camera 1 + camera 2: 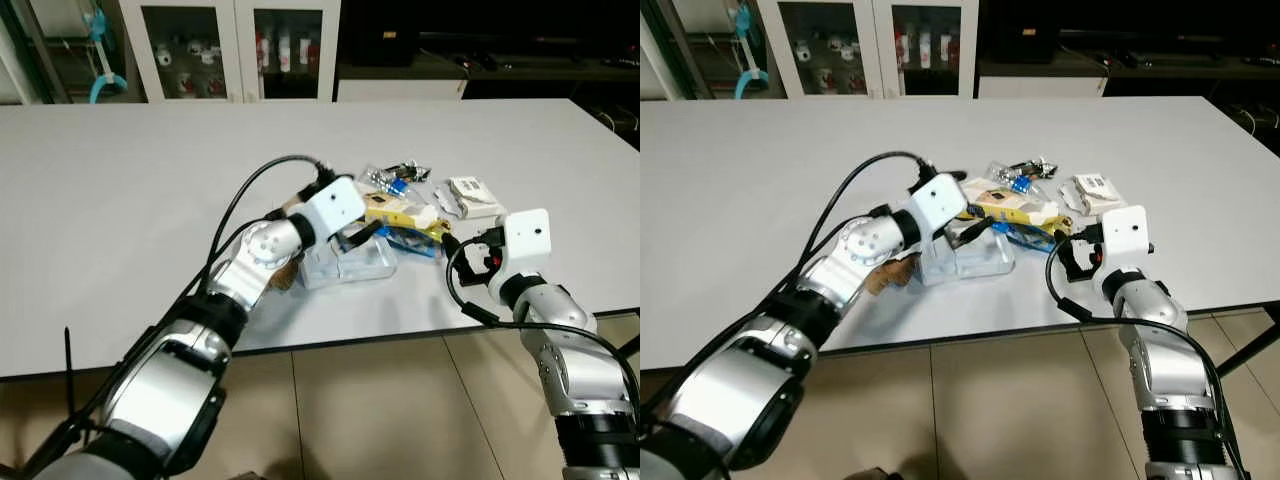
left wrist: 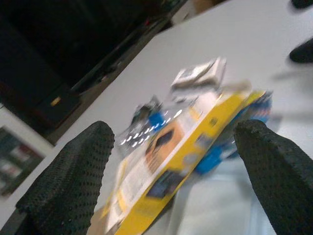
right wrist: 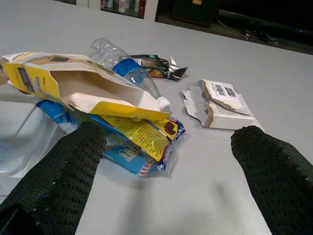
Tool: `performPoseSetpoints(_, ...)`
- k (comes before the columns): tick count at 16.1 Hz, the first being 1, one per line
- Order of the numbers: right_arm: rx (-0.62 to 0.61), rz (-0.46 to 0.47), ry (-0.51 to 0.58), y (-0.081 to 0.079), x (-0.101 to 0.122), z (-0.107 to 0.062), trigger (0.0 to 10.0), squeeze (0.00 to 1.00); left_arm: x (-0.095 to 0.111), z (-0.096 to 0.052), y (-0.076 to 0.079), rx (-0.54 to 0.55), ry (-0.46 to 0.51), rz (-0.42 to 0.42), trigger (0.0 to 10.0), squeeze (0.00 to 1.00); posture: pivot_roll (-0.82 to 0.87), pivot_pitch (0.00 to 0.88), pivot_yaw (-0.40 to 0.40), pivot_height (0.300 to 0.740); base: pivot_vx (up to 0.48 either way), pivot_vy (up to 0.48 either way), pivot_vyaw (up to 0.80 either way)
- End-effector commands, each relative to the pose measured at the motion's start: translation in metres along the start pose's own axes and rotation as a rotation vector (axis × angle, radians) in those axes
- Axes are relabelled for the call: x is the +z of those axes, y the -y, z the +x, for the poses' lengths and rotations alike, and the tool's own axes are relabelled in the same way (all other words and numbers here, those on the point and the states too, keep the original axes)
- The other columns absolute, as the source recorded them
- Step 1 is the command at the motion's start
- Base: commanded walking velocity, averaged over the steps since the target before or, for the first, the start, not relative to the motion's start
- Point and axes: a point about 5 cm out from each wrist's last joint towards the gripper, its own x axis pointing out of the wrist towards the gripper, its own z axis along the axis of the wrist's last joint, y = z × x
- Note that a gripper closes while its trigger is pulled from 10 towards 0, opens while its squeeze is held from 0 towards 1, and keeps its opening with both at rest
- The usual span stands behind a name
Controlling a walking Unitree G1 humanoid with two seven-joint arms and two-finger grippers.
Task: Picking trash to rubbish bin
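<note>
A heap of trash lies near the front edge of the white table point(image 1: 150, 180): a yellow carton point(image 1: 400, 212) point(image 3: 73, 83), a crushed plastic bottle point(image 3: 124, 63), blue and yellow wrappers point(image 3: 137, 142), a clear plastic tray point(image 1: 350, 265), a dark foil wrapper point(image 3: 156, 63) and a torn white box point(image 1: 475, 195) point(image 3: 222, 103). My left gripper point(image 1: 358, 238) is open over the clear tray, its fingers point(image 2: 73, 171) pointing at the yellow carton point(image 2: 166, 171). My right gripper point(image 1: 462, 248) is open just right of the heap, low over the table.
A brown scrap point(image 1: 885, 275) lies under my left forearm. White glass-door cabinets point(image 1: 235, 45) and a dark counter point(image 1: 480, 50) stand behind the table. Tiled floor point(image 1: 400, 410) lies below the front edge.
</note>
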Motion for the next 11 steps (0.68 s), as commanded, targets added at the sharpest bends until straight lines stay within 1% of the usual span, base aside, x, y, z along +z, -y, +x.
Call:
performPoseSetpoints(1, -0.006, 0.006, 0.01, 0.0015, 0.0037, -0.0018, 10.0, 0.0, 0.0057, 0.0039, -0.0006, -0.028, 0.02, -0.002, 10.0, 0.0, -0.09, 0.0, -0.013, 0.74, 0.0, 0.0, 0.0)
performPoseSetpoints(2, -0.006, 0.007, 0.01, 0.0016, 0.0039, -0.0018, 10.0, 0.0, 0.0057, 0.0046, -0.0007, -0.026, 0.019, -0.002, 10.0, 0.0, -0.09, 0.0, -0.013, 0.74, 0.0, 0.0, 0.0)
performPoseSetpoints(3, -0.012, 0.01, 0.011, 0.0021, 0.0041, -0.0024, 10.0, 0.0, 0.0051, 0.0059, 0.0003, -0.042, 0.005, 0.029, 10.0, 0.0, -0.1, 0.0, -0.008, 0.74, 0.0, 0.0, 0.0)
performPoseSetpoints(5, -0.016, 0.011, 0.011, 0.0023, 0.0039, -0.0031, 10.0, 0.0, 0.0046, 0.0076, 0.0017, -0.07, -0.006, 0.055, 10.0, 0.0, -0.1, 0.0, -0.007, 0.74, 0.0, 0.0, 0.0)
performPoseSetpoints(7, -0.009, 0.015, 0.014, -0.0003, 0.0038, -0.0039, 10.0, 0.0, 0.0022, 0.0086, 0.0025, -0.102, -0.04, 0.095, 10.0, 0.0, -0.1, 0.006, -0.003, 0.74, 0.0, 0.0, 0.0)
performPoseSetpoints(8, -0.01, 0.018, 0.014, -0.0012, 0.0032, -0.0046, 10.0, 0.0, 0.001, 0.009, 0.0025, -0.113, -0.063, 0.131, 10.0, 0.0, -0.1, 0.01, 0.001, 0.74, 0.0, 0.0, 0.0)
performPoseSetpoints(11, -0.005, 0.032, 0.012, -0.0063, 0.0016, -0.009, 10.0, 0.0, 0.0015, 0.0118, 0.0021, -0.127, -0.088, 0.152, 10.0, 0.0, -0.11, 0.031, 0.012, 0.74, 0.0, 0.0, 0.0)
